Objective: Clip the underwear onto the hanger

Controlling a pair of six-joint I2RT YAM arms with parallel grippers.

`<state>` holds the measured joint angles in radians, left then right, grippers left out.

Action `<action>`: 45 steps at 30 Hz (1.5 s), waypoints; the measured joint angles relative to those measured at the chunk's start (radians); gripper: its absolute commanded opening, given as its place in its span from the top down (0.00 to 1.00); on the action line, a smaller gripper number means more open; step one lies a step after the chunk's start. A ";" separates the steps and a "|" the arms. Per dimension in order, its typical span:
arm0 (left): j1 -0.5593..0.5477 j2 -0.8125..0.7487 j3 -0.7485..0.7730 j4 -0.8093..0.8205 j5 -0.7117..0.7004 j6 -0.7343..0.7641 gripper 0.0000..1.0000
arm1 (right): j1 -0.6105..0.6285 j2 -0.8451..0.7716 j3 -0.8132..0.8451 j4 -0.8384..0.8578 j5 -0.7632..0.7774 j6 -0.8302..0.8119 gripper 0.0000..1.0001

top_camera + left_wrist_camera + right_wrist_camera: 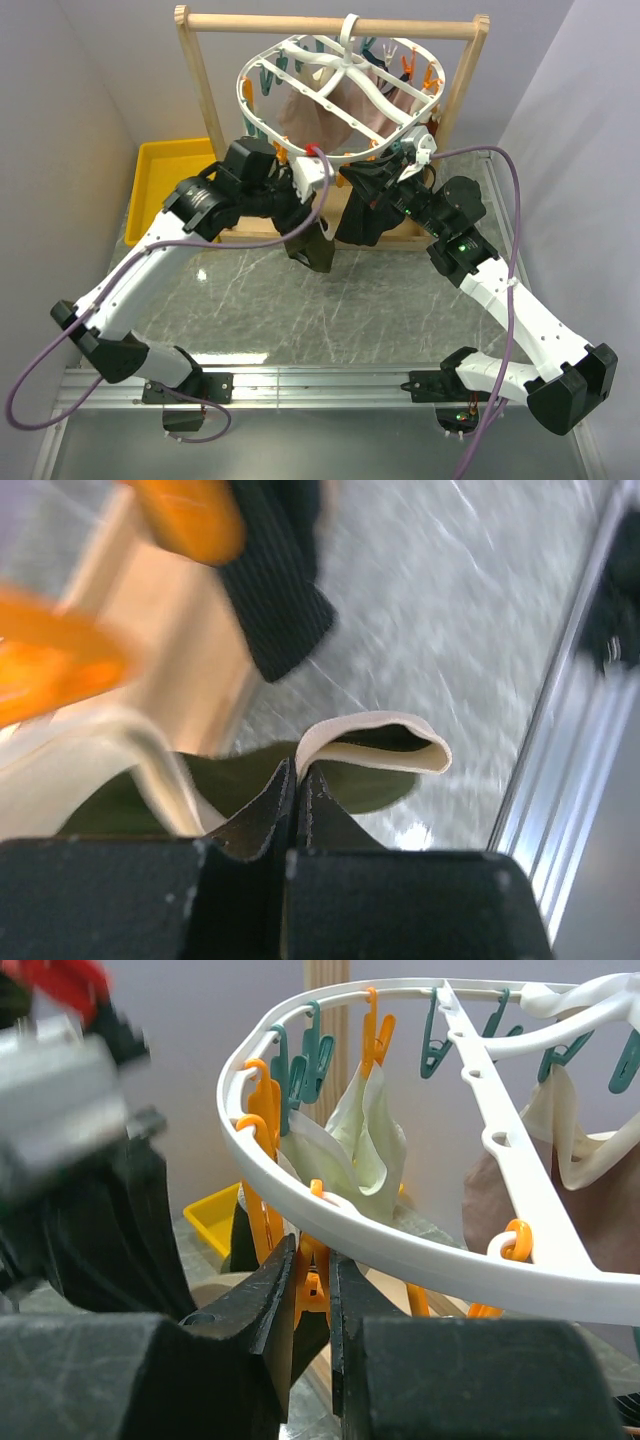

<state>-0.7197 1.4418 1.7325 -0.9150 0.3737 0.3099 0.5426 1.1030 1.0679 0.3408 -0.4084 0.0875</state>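
Note:
The white ring hanger (330, 60) hangs from the wooden rail, with orange and teal clips round its rim (420, 1255). My left gripper (305, 182) is just under its near-left rim and is shut (298, 770) on the underwear's beige waistband (385, 725). The olive fabric (372, 788) droops below it and shows as a dark fold (313, 248) in the top view. My right gripper (383, 168) is under the near rim and is shut (312, 1252) on an orange clip (322, 1278), squeezing it. The left gripper's body (65, 1090) is blurred close beside that clip.
A black ribbed garment (362, 220) and a pinkish-beige garment (345, 115) hang from the hanger, and a pale green cloth (365, 1150) is clipped further in. The wooden frame (205, 120) stands behind. A yellow bin (165, 180) sits at the back left.

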 measured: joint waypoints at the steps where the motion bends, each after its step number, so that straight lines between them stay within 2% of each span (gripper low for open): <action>1: 0.000 -0.017 -0.008 0.027 -0.027 -0.048 1.00 | 0.000 0.000 0.000 -0.001 0.000 0.000 1.00; 7: -0.007 -0.043 -0.015 0.099 -0.178 -0.279 1.00 | 0.000 0.000 0.000 -0.005 0.000 0.000 1.00; 14: -0.037 -0.005 -0.014 0.101 -0.283 -0.376 1.00 | 0.000 0.000 0.000 -0.005 0.000 0.000 1.00; 22: -0.053 0.040 0.047 0.100 -0.342 -0.410 1.00 | -0.001 0.000 0.000 0.000 0.000 0.000 1.00; 45: -0.073 0.088 0.142 0.061 -0.396 -0.428 1.00 | -0.007 0.000 0.000 0.018 0.005 0.001 1.00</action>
<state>-0.7925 1.5295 1.8744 -0.8539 -0.0219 -0.1177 0.5358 1.1030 1.0679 0.3584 -0.4030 0.0887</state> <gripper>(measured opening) 0.022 0.190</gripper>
